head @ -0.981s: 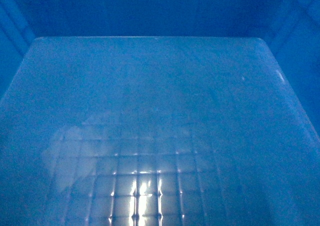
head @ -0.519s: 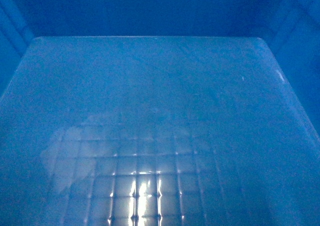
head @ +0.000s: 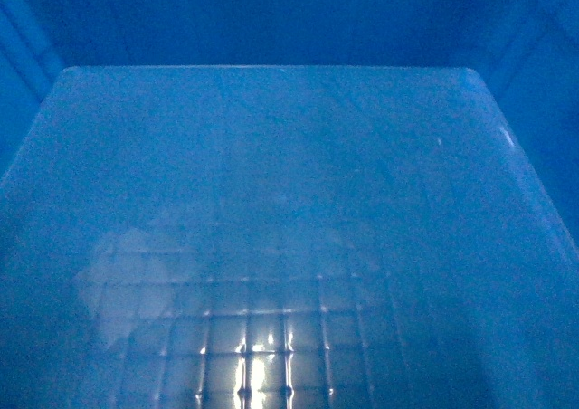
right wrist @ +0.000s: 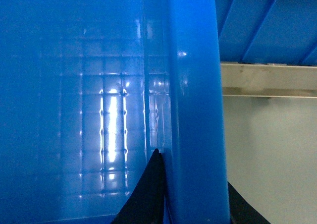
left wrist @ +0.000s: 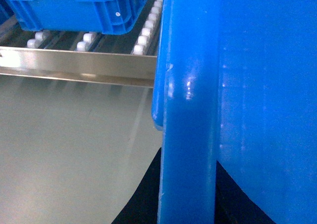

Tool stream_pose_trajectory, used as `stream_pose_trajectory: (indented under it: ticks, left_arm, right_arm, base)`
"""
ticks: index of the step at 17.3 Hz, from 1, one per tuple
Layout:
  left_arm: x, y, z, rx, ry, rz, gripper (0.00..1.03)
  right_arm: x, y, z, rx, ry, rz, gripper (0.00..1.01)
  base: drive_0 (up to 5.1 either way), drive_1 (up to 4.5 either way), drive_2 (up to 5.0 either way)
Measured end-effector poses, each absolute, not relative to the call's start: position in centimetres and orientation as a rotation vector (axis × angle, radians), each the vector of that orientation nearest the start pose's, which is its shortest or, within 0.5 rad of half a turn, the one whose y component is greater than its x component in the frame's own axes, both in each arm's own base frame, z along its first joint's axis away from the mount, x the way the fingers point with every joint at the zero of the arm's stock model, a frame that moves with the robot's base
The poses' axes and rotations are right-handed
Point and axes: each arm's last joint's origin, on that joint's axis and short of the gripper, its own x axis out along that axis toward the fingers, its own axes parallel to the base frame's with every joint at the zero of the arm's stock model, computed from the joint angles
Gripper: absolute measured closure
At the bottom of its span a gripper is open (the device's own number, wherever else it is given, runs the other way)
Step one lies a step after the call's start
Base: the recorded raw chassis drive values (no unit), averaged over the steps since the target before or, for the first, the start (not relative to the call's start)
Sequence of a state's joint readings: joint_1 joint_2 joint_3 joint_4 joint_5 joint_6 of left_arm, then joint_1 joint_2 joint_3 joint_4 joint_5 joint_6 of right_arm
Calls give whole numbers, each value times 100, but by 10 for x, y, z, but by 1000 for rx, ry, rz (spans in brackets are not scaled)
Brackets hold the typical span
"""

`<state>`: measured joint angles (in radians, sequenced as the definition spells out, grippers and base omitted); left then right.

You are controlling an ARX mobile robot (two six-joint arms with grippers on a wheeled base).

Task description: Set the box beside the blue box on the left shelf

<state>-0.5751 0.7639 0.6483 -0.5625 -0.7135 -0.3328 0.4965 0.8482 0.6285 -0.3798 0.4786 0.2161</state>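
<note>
Blue fills the whole head view: the box (head: 271, 201) sits so close under the camera that only its faint square-grid floor and the dark inner walls show. From the left wrist, the box's thick rim (left wrist: 190, 110) runs upright through the middle, with the left gripper (left wrist: 185, 204) at the bottom edge, one dark finger on each side of the rim, jaws pinching it. Beyond the rim lies the left shelf (left wrist: 79, 68), a grey metal rail across the front and rows of small white rollers (left wrist: 146, 33) behind it; the other blue box (left wrist: 74, 8) rests on those rollers at the shelf's far left. The held box's rim overlaps the front rail; whether it touches the rollers cannot be told. From the right wrist, the right gripper (right wrist: 193, 199) likewise straddles the opposite rim, jaws clamped on it, the grid floor glinting inside. A metal rail (right wrist: 267, 80) and another blue crate (right wrist: 267, 23) show above right.
</note>
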Motion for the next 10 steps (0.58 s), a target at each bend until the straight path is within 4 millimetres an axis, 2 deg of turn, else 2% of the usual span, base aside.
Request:
stream_pose_trajectory:
  ticks: [10]
  left_arm:
    - [136, -65, 261, 84, 510, 220, 90]
  right_arm:
    - [160, 72, 254, -70, 527, -39, 88]
  base:
    - [4, 405, -398]
